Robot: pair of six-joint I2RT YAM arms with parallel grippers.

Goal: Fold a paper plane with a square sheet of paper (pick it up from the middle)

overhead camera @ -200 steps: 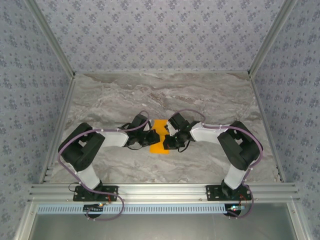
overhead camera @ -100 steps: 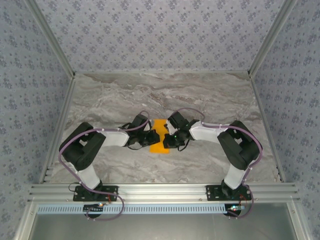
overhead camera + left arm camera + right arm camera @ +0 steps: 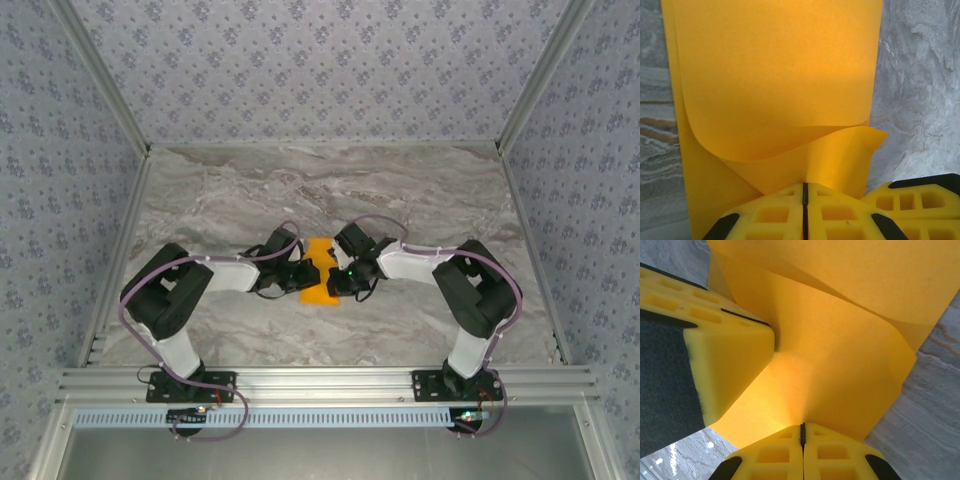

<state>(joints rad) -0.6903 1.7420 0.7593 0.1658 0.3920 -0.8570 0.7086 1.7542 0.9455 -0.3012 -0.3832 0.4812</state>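
The thin, bright-orange square sheet of paper, doubled into a narrow strip, lies near the middle of the grey marble-patterned table, with bare table on every side. The left gripper and right gripper, jaws pressed together, each pinch its curling upper layer from opposite sides.

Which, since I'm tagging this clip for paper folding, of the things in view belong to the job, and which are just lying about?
Job: square sheet of paper, partly folded over; left pincer, shut on it; right pincer, shut on it.
Merely there: marble table; patterned walls.
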